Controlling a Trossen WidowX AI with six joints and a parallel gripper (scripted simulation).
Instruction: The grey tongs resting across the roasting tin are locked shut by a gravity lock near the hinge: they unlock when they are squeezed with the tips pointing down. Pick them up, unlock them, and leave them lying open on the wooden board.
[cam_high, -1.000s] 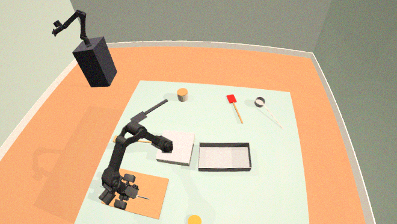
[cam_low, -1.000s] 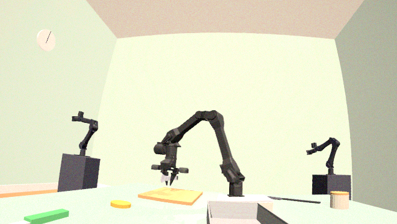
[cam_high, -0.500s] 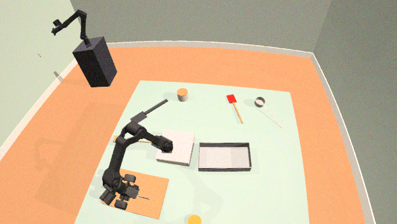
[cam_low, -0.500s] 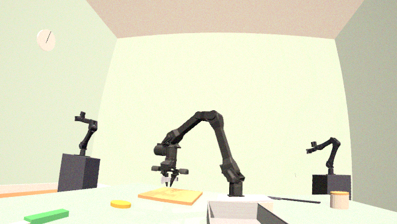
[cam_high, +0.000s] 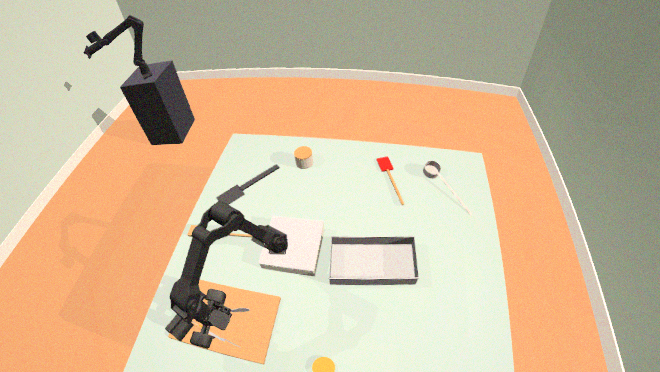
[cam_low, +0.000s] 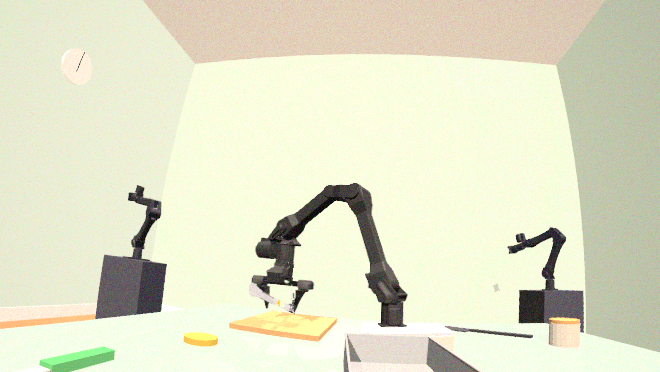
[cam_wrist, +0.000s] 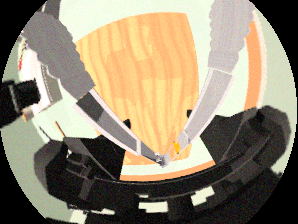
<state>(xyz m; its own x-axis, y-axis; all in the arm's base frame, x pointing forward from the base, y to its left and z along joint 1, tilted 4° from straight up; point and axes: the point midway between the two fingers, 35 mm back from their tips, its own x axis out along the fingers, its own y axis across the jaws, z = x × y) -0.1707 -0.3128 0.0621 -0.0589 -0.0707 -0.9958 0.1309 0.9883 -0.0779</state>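
The grey tongs (cam_high: 241, 310) (cam_low: 265, 296) (cam_wrist: 215, 95) are spread wide in a V, their hinge low between the fingers and their scalloped ends apart. In the exterior view they slant, with the scalloped ends above the wooden board (cam_high: 262, 320) (cam_low: 310, 331) (cam_wrist: 145, 55); whether the hinge touches the board is unclear. My gripper (cam_high: 209, 320) (cam_low: 282, 306) (cam_wrist: 158, 117) is open, pointing down over the board, its fingers on either side of the tongs' hinge end. The roasting tin (cam_high: 372, 281) (cam_low: 452, 352) has no tongs across it.
A pale block (cam_high: 300, 240) stands by the arm's base, beside the tin. A yellow disc (cam_high: 323, 364) (cam_low: 200, 339) lies near the board. A jar (cam_high: 303, 157) (cam_low: 564, 332), a red spatula (cam_high: 385, 164) and a ladle (cam_high: 432, 169) are at the far side. A green bar (cam_low: 77, 359) lies in front.
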